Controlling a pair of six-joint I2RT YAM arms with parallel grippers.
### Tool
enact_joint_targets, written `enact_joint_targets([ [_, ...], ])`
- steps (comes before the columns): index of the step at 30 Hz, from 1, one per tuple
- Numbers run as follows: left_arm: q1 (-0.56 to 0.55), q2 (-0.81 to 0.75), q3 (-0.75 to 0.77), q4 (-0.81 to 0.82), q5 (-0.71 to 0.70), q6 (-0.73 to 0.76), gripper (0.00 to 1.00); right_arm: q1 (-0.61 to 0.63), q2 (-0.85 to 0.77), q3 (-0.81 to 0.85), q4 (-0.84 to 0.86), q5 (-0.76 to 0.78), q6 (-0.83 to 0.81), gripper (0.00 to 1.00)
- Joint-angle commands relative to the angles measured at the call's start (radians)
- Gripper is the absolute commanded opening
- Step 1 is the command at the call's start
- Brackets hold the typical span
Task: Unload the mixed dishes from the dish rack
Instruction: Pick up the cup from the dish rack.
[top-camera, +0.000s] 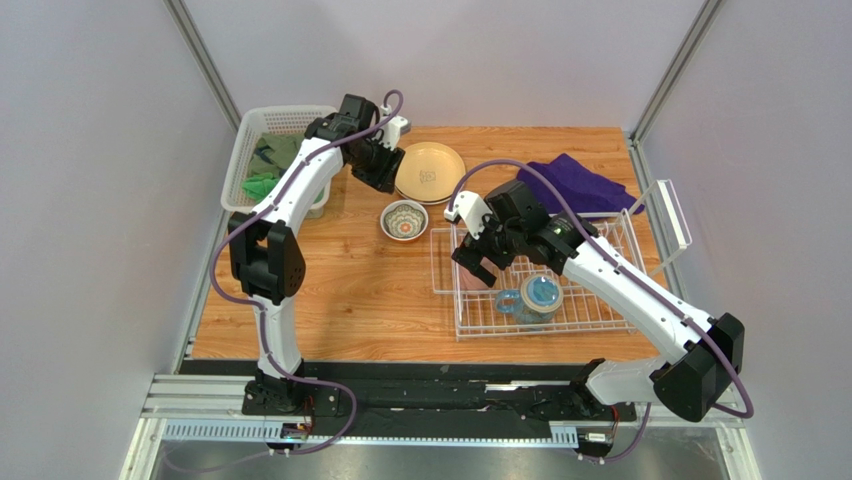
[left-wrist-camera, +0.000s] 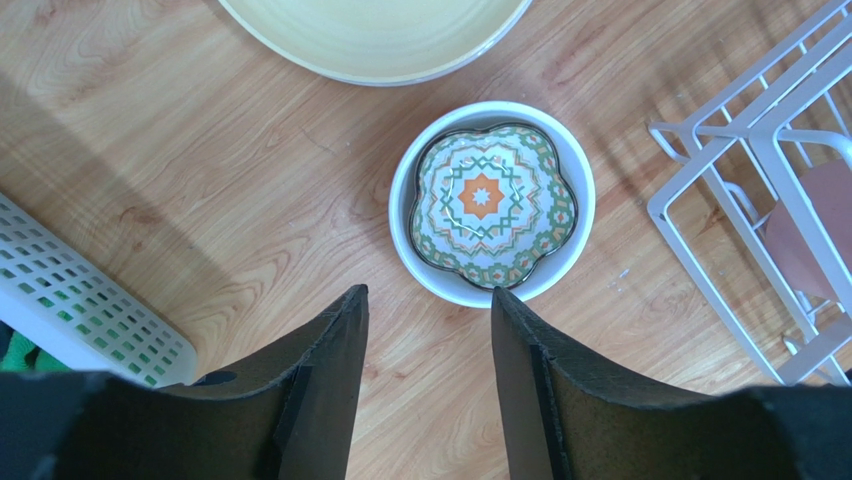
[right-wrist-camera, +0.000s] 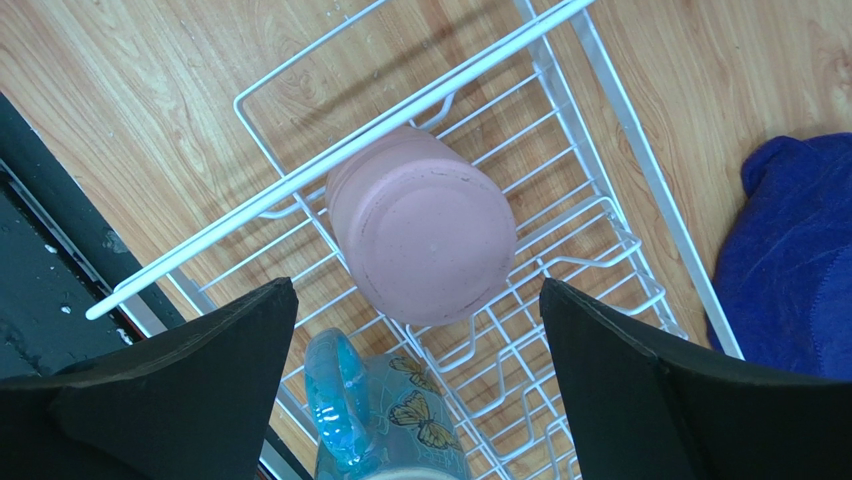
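The white wire dish rack (top-camera: 590, 300) stands at the right. In it lie a pink tumbler (right-wrist-camera: 425, 225), base towards the camera, and a blue butterfly mug (right-wrist-camera: 390, 420), also seen from above (top-camera: 537, 297). My right gripper (right-wrist-camera: 418, 300) is open wide above the tumbler and mug, over the rack's left part (top-camera: 478, 258). A cream-tan plate (top-camera: 430, 172) and a patterned bowl nested in a white bowl (left-wrist-camera: 490, 200) sit on the table. My left gripper (left-wrist-camera: 428, 300) is open and empty just short of the bowls, beside the plate in the top view (top-camera: 378, 170).
A white plastic mesh basket (top-camera: 262, 128) with green cloth stands at the back left, its corner near my left fingers (left-wrist-camera: 90, 310). A purple cloth (top-camera: 580, 185) lies behind the rack. The rack's corner (left-wrist-camera: 720, 190) is to the right of the bowls.
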Motion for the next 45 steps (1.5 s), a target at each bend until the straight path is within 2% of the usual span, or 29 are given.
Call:
enact_joint_targets([
  [1,-0.005,-0.067,-0.022,0.028,0.008,0.020,0.59,-0.003,-0.011,-0.016,0.034,-0.022,0.006,0.99],
  [7,-0.005,-0.087,-0.051,0.040,0.011,0.020,0.61,-0.003,0.019,-0.025,0.057,-0.034,-0.005,0.99],
  [10,-0.005,-0.095,-0.062,0.045,0.011,0.025,0.72,-0.003,0.031,-0.027,0.070,-0.034,-0.008,0.99],
  [15,-0.005,-0.107,-0.075,0.054,0.016,0.027,0.80,-0.003,0.060,-0.021,0.081,-0.040,-0.020,0.95],
  [18,-0.005,-0.118,-0.095,0.064,0.016,0.030,0.83,-0.004,0.072,-0.016,0.083,-0.042,-0.022,0.87],
  [22,-0.005,-0.133,-0.117,0.077,0.007,0.034,0.89,-0.004,0.071,-0.016,0.084,-0.040,-0.026,0.65],
  [25,-0.005,-0.142,-0.132,0.087,0.008,0.036,0.92,-0.003,0.057,-0.009,0.084,-0.029,-0.028,0.54],
  [37,-0.005,-0.197,-0.195,0.149,0.071,0.056,0.95,-0.004,-0.014,0.100,0.005,0.001,-0.028,0.27],
  [45,-0.005,-0.291,-0.278,0.270,0.129,0.080,0.95,-0.024,-0.049,0.194,-0.026,0.075,-0.005,0.18],
])
